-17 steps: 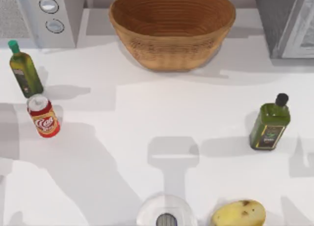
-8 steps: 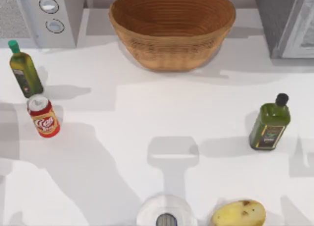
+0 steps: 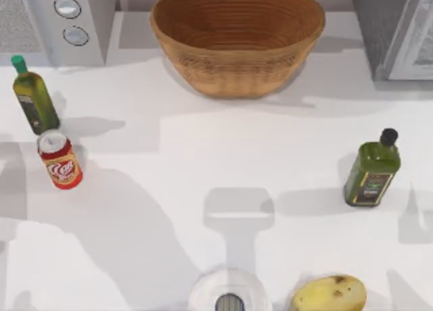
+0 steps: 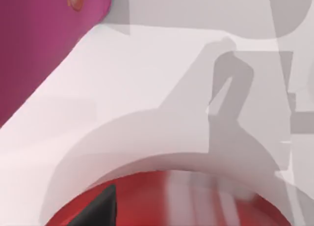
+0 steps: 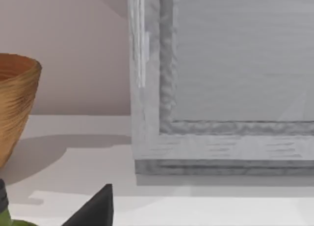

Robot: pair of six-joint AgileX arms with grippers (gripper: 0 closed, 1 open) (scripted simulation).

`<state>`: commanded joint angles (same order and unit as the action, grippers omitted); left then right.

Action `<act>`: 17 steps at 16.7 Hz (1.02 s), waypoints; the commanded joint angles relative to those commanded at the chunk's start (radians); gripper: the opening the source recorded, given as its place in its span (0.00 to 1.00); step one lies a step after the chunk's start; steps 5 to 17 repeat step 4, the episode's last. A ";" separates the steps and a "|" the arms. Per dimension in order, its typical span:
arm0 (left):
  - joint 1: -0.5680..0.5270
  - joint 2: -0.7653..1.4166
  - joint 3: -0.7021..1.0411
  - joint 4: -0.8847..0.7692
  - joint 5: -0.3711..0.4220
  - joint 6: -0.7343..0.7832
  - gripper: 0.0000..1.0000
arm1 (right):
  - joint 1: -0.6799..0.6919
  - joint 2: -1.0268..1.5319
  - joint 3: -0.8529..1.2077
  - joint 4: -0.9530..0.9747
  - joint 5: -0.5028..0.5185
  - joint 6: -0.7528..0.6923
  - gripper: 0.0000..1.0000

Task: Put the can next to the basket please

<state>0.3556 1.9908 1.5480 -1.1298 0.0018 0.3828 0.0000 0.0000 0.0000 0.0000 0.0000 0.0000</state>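
Left claw: one dark fingertip visible just above a red object, not the can; spread cannot tell, no contact seen. Right claw: dark fingertip near green bottle, state cannot tell.

Can: upright, long axis vertical, silver top up, near counter left edge, just beside left bottle. Basket at counter's far edge, centre, well apart from can.

can: red, upright, table's left | basket: wicker, rear centre
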 joint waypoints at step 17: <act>-0.001 -0.017 0.058 -0.072 0.000 -0.001 1.00 | 0.000 0.000 0.000 0.000 0.000 0.000 1.00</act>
